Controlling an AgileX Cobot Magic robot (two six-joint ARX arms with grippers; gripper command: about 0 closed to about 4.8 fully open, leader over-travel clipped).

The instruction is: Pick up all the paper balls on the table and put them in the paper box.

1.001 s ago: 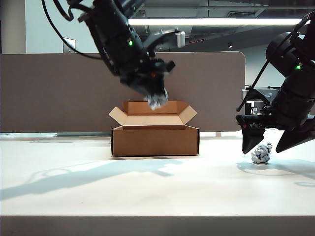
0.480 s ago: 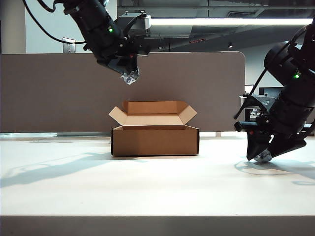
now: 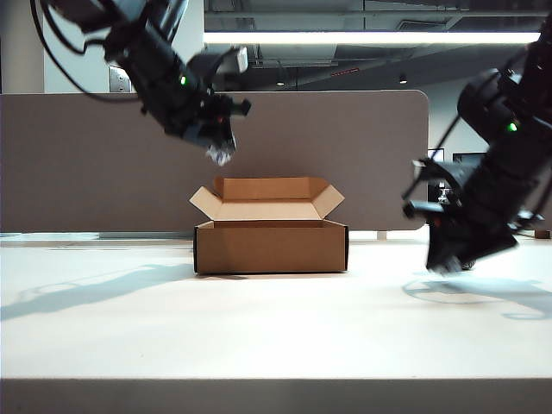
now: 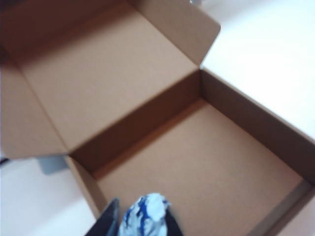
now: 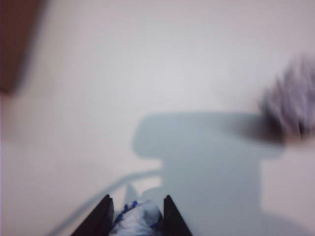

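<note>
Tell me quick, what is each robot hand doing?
Left gripper: closed on a paper ball, up above the paper box.
Right gripper: closed on another paper ball, low over the table.

Grey-brown divider panel (image 3: 103, 164) behind; ceiling strip light (image 3: 371, 38) lit (dark ceiling).

Matt brown cardboard paper box (image 4: 206, 162), smooth unprinted inner faces, crumpled white paper balls (image 4: 143, 219) with blue print, smooth matt white table (image 3: 259, 328), black hard-surfaced left gripper (image 3: 220, 151) and right gripper (image 5: 135, 216)
</note>
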